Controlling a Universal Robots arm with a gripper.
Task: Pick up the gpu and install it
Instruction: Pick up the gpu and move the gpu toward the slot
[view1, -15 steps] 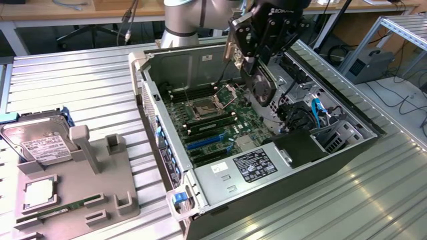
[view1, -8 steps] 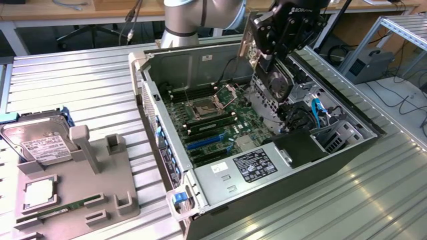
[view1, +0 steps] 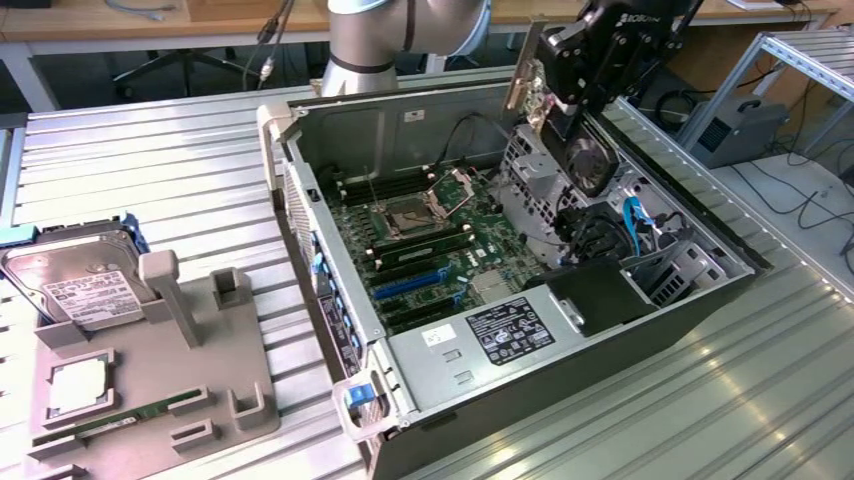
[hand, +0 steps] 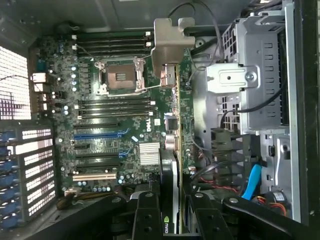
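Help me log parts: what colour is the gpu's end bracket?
Silver-grey; the bracket shows best in the wrist view.

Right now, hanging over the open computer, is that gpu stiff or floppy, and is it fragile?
Probably stiff: the gpu extends straight from the gripper without sagging. Likely hefty for its thinness, given the fan and metal bracket. Possibly fragile: a bare circuit-board edge shows.

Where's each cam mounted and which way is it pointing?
Exterior view: off the arm, raised, looking down into the open PC case; shows the arm and the gripper gripping the gpu.
Wrist view: on the wrist, looking along the gpu's edge down at the motherboard; gripper fingers show.
Shared: gpu, gripper, motherboard.
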